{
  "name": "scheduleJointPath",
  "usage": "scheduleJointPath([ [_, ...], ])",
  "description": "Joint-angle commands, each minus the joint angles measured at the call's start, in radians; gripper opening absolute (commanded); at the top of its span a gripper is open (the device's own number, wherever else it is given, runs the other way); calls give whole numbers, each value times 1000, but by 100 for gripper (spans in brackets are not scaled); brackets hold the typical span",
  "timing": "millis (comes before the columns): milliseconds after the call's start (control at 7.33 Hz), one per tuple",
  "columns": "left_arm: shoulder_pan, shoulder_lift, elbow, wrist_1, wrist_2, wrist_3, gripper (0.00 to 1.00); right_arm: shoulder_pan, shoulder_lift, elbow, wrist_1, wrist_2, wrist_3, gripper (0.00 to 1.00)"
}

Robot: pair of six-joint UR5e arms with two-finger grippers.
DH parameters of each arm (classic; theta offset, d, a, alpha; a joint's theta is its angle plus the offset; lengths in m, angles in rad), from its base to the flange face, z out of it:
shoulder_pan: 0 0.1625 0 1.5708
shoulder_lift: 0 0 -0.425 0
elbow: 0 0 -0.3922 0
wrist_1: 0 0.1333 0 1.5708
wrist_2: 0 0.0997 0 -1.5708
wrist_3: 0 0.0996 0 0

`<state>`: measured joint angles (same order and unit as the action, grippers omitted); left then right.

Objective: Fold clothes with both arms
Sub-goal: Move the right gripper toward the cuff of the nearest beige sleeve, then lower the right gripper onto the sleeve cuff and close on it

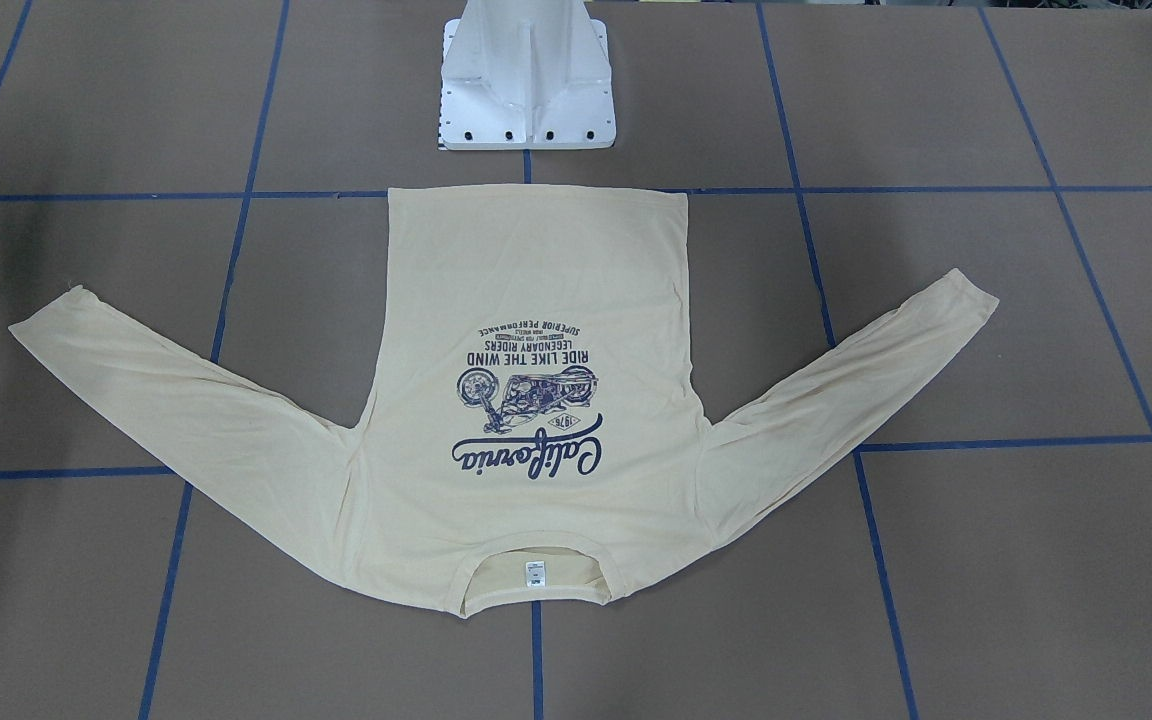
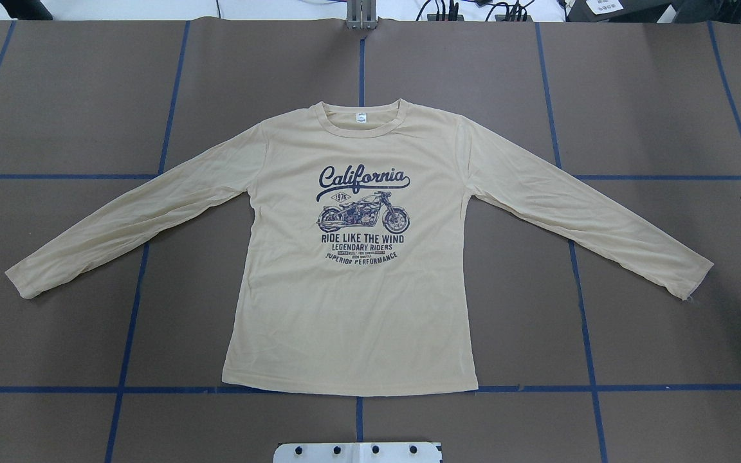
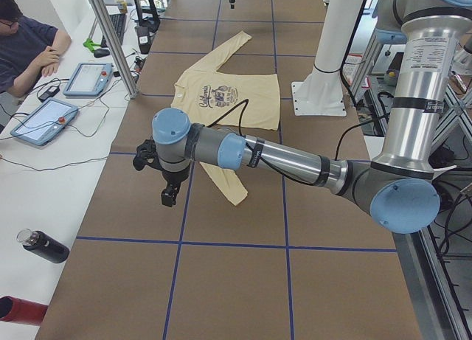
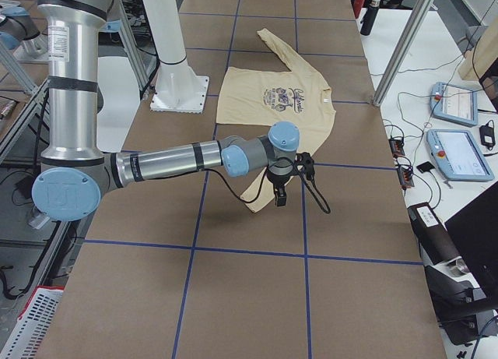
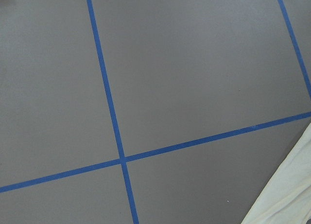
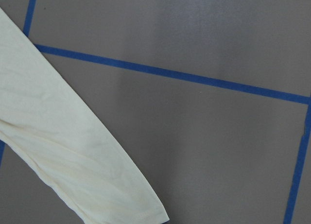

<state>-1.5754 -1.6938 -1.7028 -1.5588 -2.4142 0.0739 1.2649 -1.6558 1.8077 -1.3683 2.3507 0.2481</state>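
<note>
Left claw point(image 3: 169, 198) hangs fingers-down above the brown bench point(image 3: 236, 281) with nothing in it. Only a side view catches it, so I cannot tell how far its fingers stand apart. The left arm point(image 3: 287, 159) rises as an upright column at the robot's side and bends at a blue-capped elbow. From there it runs out nearly level over the bench, the wrist turned so the claw points straight down. Near this claw, down on the bench, lies a sleeve cuff point(image 3: 234, 198), apart from the fingers. The left wrist camera catches only an edge of that sleeve in its corner, the rest being bench and crossing blue tape lines point(image 5: 112, 122).

Between the two claws the shirt point(image 2: 351, 308) lies flat and unfolded, print point(image 2: 363, 212) up. Both sleeves are spread wide and angled back toward the robot. The neck label point(image 2: 361, 118) is on the far side and the hem toward the white pedestal point(image 1: 526, 90).

Right claw point(image 4: 280, 195) also points down, at the end of the right arm point(image 4: 167, 163), which holds a matching pose: upright column, blue elbow, forearm level over the bench. It grips nothing. Its opening cannot be judged, as the overhead view shows only a black sliver at the edge. Beside and below it lies the other cuff point(image 6: 131, 195), untouched.
</note>
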Motion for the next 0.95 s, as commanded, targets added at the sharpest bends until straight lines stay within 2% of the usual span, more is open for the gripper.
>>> scheduleJointPath([
  [0, 0, 0, 5, -6, 0, 0, 100, -88, -65, -4, 206, -66, 6, 100],
  [273, 0, -9, 3, -4, 0, -2, 100, -229, -41, -20, 218, -114, 161, 100],
  [545, 2, -9, 12, -4, 1, -5, 100, -260, -41, -66, 250, -157, 163, 100],
  [818, 2, -9, 11, -3, 1, -5, 100, -260, -26, -154, 294, -156, 155, 100],
])
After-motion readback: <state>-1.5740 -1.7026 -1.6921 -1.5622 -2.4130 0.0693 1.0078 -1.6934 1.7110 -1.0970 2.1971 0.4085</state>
